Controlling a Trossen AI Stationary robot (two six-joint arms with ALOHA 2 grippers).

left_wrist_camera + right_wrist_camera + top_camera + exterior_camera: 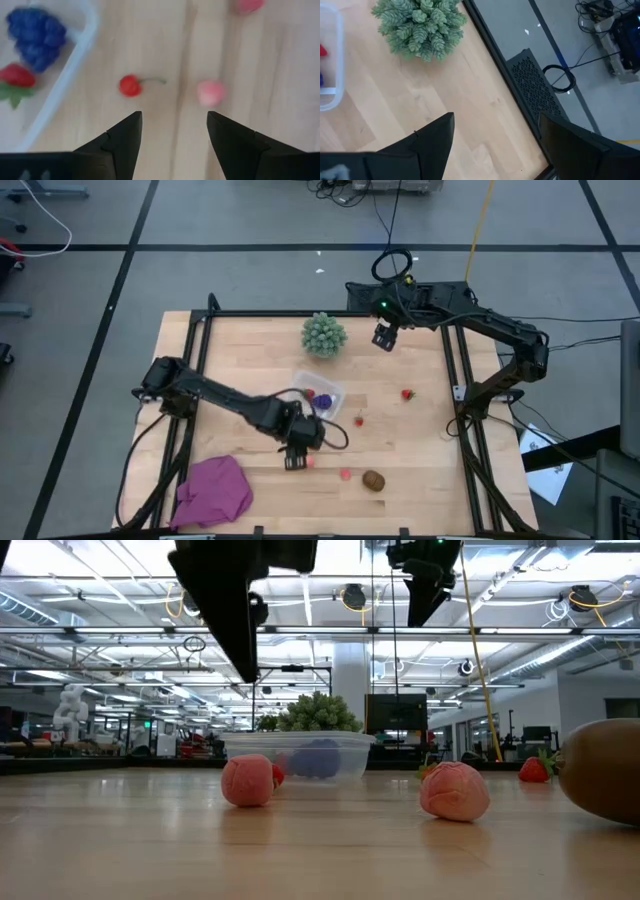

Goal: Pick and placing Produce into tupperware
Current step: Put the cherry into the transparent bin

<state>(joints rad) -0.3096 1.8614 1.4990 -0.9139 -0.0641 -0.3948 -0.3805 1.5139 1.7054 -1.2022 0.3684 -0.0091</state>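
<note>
**Left gripper poised over a pink fruit, container partly filled**

My left gripper [172, 125] hangs above the wooden table [420, 450] with its two dark fingers spread and nothing between them. Just ahead of the fingertips, in the left wrist view, lies a small pink fruit [210, 92], and beside it a red cherry [130, 86] with a thin stem. Both rest on bare wood, just outside the clear tupperware [75, 65]. Inside that container sit a purple grape cluster [37, 37] and a red strawberry [17, 77].

I judge the step in hand to be the approach to the next piece. The next move calls for lowering until the fingers straddle the pink fruit, then closing gently, since it is small and round and may roll.

The high view shows what my wrist camera cannot: my right gripper [384, 336] waiting with parted, empty fingers near the far edge, beside the green spiky ball [324, 334]; another strawberry [407, 393] well apart to the right; a brown oval piece [373, 480] near the front edge; and a magenta cloth [213, 490] at the front left. The low view shows two pink fruits standing in front of the container.
</note>
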